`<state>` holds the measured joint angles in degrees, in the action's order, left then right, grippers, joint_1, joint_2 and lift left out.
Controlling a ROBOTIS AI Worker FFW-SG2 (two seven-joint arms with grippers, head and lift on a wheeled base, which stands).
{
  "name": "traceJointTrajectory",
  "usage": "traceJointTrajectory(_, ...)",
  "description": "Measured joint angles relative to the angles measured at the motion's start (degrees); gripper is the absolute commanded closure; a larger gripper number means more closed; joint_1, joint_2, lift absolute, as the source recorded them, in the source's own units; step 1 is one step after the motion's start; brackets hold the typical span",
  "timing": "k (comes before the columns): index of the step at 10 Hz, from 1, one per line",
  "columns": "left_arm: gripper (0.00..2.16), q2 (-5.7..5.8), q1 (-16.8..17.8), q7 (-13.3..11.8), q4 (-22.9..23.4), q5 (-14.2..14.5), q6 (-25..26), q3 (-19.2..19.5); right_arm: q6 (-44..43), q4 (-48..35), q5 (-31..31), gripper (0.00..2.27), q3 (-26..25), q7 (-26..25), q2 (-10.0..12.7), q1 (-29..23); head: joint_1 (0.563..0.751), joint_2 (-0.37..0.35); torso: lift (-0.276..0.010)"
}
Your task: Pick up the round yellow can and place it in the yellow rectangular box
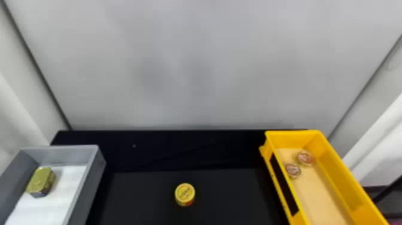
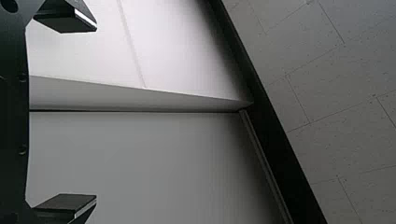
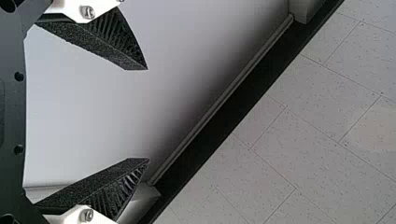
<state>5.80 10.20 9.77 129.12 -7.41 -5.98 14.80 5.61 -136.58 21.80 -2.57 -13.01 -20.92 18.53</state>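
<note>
1 can (image 1: pixel 184 194) — between bin (image 1: pixel 92 179) and box (image 1: pixel 288 140)

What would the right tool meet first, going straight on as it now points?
Nothing close, it seems: the right tool would likely reach the pale wall or, past the dark strip, the speckled tiles; depth is unclear, so I cannot say which.

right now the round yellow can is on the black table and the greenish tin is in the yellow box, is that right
The box is wrong: the head view shows the greenish tin in the gray box at the robot's left. The round yellow can is on the black table.
</note>
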Motion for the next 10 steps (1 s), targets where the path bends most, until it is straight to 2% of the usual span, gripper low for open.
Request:
traceJointTrajectory(5, 0.01, 0.09, 0.0, 0.0, 0.0, 0.0, 0.0, 0.0, 1.3, 0.3, -1.2, 0.08, 0.4, -0.4, 0.1, 0.0, 0.694, -0.078, -0.002)
traceJointTrajectory(7, 0.01, 0.09, 0.0, 0.0, 0.0, 0.0, 0.1, -0.1, 10.3, 0.1, -9.4, 0.09, -0.3, -2.5, 0.8, 0.2, 0.694, -0.078, -0.002)
traceJointTrajectory(10, 0.01, 0.08, -0.1, -0.1, 0.1, 0.1, 0.3, 0.0, 34.4, 0.1, -26.9, 0.1, -4.2, -4.4, 3.5, 2.2, 0.694, -0.078, -0.002)
